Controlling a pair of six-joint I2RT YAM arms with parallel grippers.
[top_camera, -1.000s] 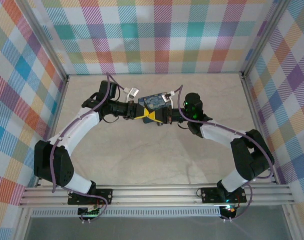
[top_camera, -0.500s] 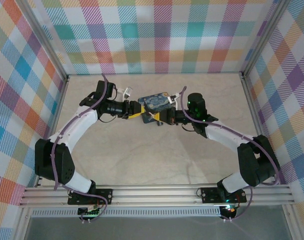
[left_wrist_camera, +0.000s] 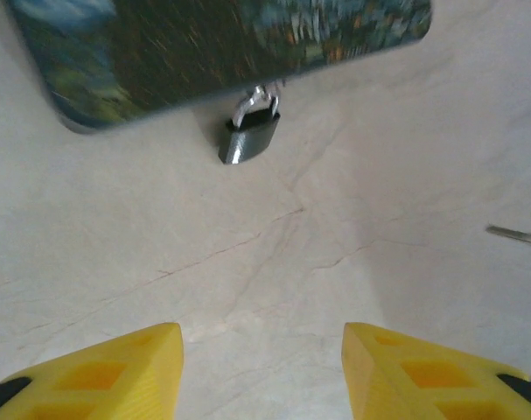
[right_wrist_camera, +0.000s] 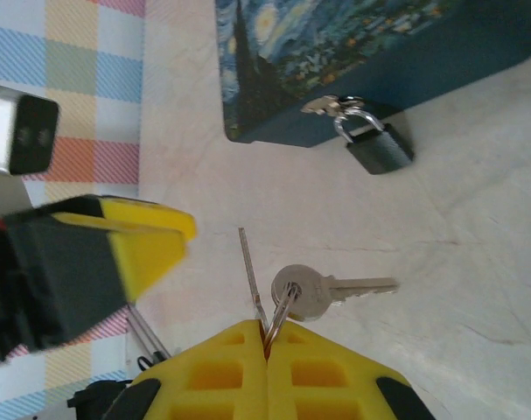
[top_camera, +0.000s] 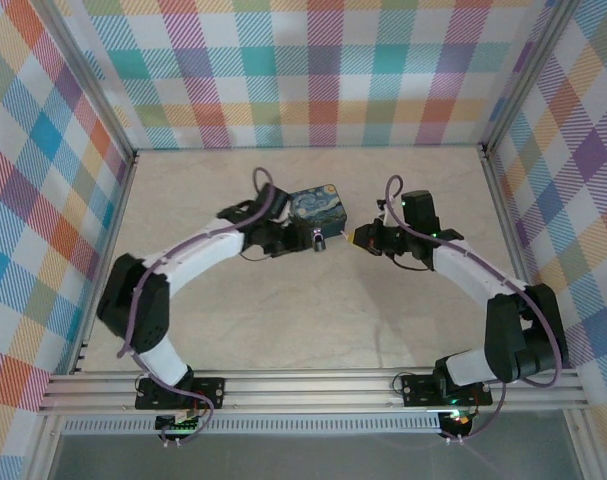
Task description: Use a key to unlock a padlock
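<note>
The right claw was pinched shut on the ring of the key, dangling it just right of the padlock, which hung from the tin onto the bench. The left claw gaped empty, likely ready to steady the lock.

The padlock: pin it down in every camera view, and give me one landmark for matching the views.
Top external: the padlock is a small speck just above centre, at the tin's near corner.
Left wrist: upper centre, dark grey, hanging off the tin's edge.
Right wrist: upper right, its shackle hooked through the tin's clasp.
Shared landmark: the starry-night tin, with the padlock on it in all three.
</note>
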